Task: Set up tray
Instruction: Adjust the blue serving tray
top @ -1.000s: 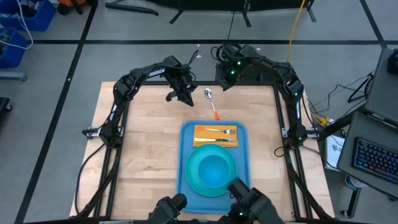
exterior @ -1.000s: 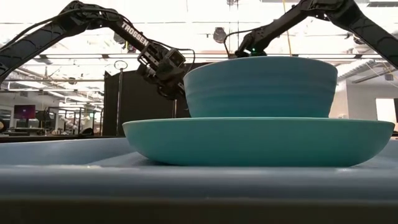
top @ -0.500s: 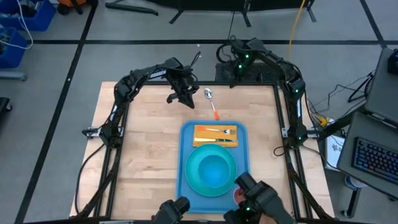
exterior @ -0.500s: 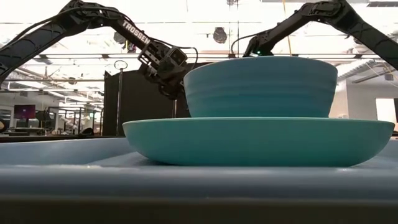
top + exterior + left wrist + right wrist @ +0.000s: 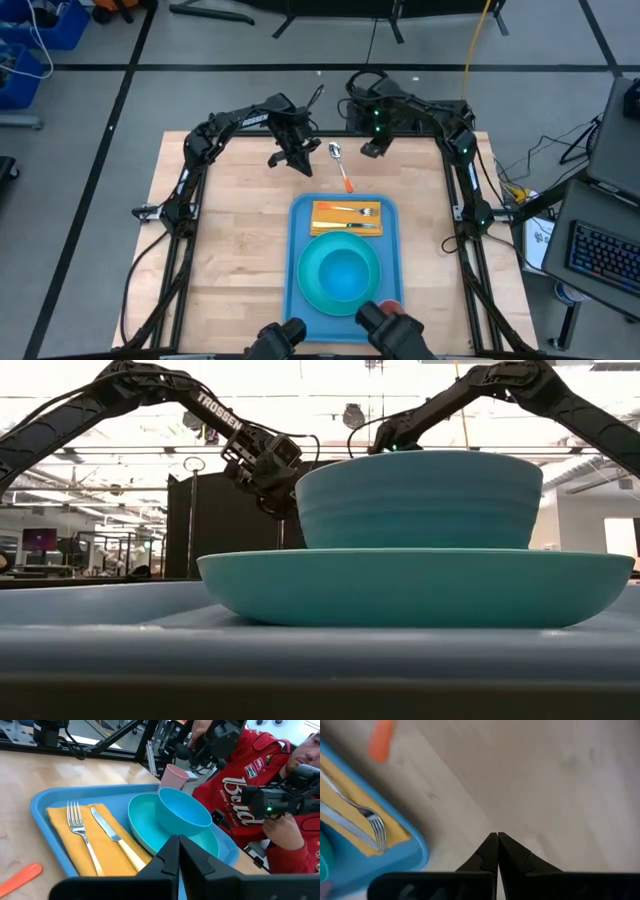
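High view showed the light-blue tray (image 5: 342, 255) lying on the wooden table (image 5: 230, 240) toward its near edge, already carrying a turquoise plate (image 5: 343, 275) with a matching bowl (image 5: 345, 270) set on it, and beyond them a folded orange napkin (image 5: 345, 217) bearing a fork (image 5: 352, 211) and a knife (image 5: 350, 224). One piece was not yet aboard: an orange-handled spoon (image 5: 341, 166) lay on the bare wood just past the tray's far rim, between the two arms. The left gripper (image 5: 296, 157) hung beside the spoon's bowl end, and the left wrist view showed its fingers (image 5: 172, 857) pressed together with nothing between them. The right gripper (image 5: 372, 147) hovered on the spoon's other side near the far edge, and its wrist view likewise showed its fingers (image 5: 495, 851) closed to a point and empty above plain wood. I judged the step in hand to be the fetching of the spoon, the last of the cutlery. The next move would call for one gripper to spread its fingers, descend over the slim handle and pinch it across its width, low enough to lift a flat thing off the wood, then carry it to the napkin beside the knife. A pink cup (image 5: 175, 776) stood on the tray at its near corner, close to a person in a red jacket (image 5: 245, 790). White script on the jacket looked like "Bold", though I could not be sure, and "TROSSEN" was printed on the left arm (image 5: 217, 412) in the low view.
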Robot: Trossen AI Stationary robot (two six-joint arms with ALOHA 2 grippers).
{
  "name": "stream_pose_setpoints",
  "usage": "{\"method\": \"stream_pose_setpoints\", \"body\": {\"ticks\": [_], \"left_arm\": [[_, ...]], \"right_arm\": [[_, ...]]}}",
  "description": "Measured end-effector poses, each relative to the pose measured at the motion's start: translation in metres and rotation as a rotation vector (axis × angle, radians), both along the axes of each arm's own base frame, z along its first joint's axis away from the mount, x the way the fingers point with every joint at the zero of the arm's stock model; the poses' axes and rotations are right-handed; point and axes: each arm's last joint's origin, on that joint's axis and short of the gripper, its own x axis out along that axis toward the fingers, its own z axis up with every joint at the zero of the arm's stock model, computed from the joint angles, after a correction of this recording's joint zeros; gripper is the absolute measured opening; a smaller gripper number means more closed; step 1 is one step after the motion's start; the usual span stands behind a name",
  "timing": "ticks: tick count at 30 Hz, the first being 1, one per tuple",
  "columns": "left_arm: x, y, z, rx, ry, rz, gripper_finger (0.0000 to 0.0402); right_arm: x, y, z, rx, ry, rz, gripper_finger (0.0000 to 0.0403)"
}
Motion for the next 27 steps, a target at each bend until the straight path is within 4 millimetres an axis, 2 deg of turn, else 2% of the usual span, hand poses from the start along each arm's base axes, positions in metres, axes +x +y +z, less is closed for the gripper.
{"method": "stream_pose_setpoints", "body": {"ticks": [5, 8, 10, 15, 18, 21, 27], "left_arm": [[0.0, 0.0, 0.0, 0.018, 0.001, -0.01, 0.0006], [0.001, -0.001, -0.001, 0.024, -0.004, -0.014, 0.0004], [0.001, -0.002, -0.001, 0.025, -0.004, -0.016, 0.0011], [0.001, -0.002, -0.001, 0.029, -0.003, -0.018, 0.0008], [0.001, -0.002, -0.001, 0.033, 0.0, -0.021, 0.0004], [0.001, -0.003, -0.001, 0.037, 0.001, -0.025, 0.0013], [0.002, -0.004, -0.001, 0.04, -0.001, -0.03, 0.0004]], "right_arm": [[-0.008, 0.001, 0.019, -0.096, 0.011, 0.181, 0.0], [-0.018, -0.006, 0.032, -0.191, 0.032, 0.443, 0.0], [-0.022, -0.015, 0.037, -0.283, 0.042, 0.549, 0.0], [-0.036, -0.045, 0.038, -0.361, -0.12, 0.532, 0.0], [-0.051, -0.06, 0.031, -0.368, -0.141, 0.543, 0.0], [-0.063, -0.07, 0.013, -0.356, -0.184, 0.56, 0.0], [-0.07, -0.069, -0.028, -0.326, -0.175, 0.718, 0.0]]}}
